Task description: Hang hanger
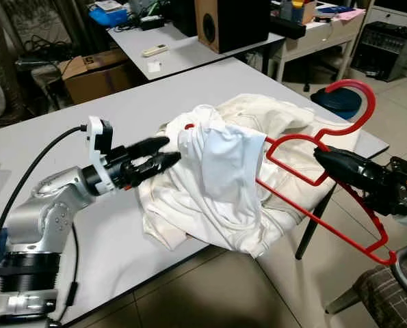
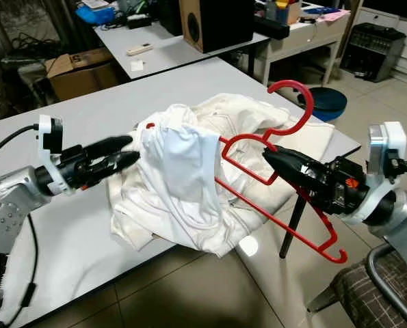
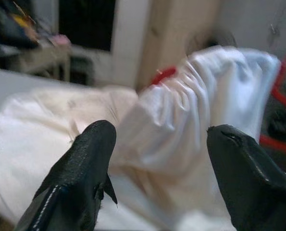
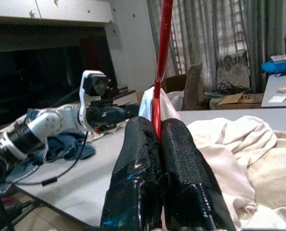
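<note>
Threading the rest of the white shirt (image 1: 220, 184) onto the red hanger (image 1: 326, 181) is the step I judge to be in hand, and doing it well means keeping my right pincer (image 1: 326, 158) firm on the wire so the frame does not swing while my left pincer (image 1: 163, 152) works the cloth along the arm.

From the left eye, the hanger sits at about 3 o'clock, its hook up over the table (image 1: 66, 137) edge and its far tip poking out of the shirt near the middle. My left pincer comes in from 9 o'clock, fingers slightly parted, tips touching or just beside the bunched fabric; I cannot tell which.

From the right eye, the shirt lies draped over one hanger arm only, on top of a cream garment (image 2: 258, 116) spread on the table. The other arm and bottom bar hang bare past the table edge toward 5 o'clock.

From my left wrist, both fingers stand apart with nothing between them, gathered white folds just ahead and a bit of red wire at 12 o'clock.

From my right wrist, the fingers are pressed together on the red wire, which rises straight to 12 o'clock. The hanger looks thin and rigid, the shirt soft and likely to slide.
</note>
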{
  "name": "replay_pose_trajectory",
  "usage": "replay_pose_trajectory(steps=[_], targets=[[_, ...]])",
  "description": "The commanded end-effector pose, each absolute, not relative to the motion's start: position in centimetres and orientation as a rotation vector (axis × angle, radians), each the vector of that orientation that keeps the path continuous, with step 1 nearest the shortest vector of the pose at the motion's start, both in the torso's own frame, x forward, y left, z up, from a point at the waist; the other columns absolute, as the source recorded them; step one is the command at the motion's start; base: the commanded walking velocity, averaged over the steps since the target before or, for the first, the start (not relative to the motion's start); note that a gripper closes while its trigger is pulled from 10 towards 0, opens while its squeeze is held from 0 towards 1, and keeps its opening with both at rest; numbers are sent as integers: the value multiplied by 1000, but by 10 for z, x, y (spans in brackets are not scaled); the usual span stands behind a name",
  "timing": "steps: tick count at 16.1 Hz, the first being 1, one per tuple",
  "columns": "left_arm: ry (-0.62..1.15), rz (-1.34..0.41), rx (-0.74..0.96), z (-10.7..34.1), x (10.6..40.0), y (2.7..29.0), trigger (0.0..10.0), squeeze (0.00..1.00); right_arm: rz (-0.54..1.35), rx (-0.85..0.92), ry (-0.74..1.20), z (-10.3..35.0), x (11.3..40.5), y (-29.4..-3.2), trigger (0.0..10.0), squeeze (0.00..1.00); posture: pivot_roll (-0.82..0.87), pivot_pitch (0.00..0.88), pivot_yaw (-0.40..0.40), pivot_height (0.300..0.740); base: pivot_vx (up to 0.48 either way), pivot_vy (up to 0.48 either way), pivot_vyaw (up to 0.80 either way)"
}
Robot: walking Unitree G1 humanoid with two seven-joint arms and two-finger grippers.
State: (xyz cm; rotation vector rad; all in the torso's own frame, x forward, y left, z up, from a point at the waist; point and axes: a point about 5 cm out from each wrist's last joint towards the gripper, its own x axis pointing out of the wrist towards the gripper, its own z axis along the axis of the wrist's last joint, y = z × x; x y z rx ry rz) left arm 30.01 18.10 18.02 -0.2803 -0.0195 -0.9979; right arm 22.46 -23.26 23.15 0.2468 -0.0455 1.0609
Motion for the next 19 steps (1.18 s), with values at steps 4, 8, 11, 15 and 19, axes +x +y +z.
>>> replay_pose_trajectory(steps=[4, 8, 11, 15, 19], targets=[[-52, -983, -338, 183, 299, 164, 10000, 0, 1069, 258, -66, 237, 224, -232, 10000, 0, -156, 0, 125, 740, 0, 0, 0], [-42, -959, -358, 179, 300, 160, 1804, 0, 1070, 257, -64, 238, 224, -232, 10000, 0, -160, 0, 129, 740, 0, 0, 0], [-46, -945, -361, 179, 301, 160, 0, 0, 1073, 256, -61, 238, 225, -232, 10000, 0, -160, 0, 129, 740, 0, 0, 0], [-42, -934, -358, 178, 300, 163, 0, 0, 1076, 251, -57, 238, 226, -233, 10000, 0, -155, 0, 124, 740, 0, 0, 0], [-39, -920, -346, 178, 301, 165, 0, 0, 1076, 248, -56, 238, 227, -233, 10000, 0, -156, 0, 123, 740, 0, 0, 0]])
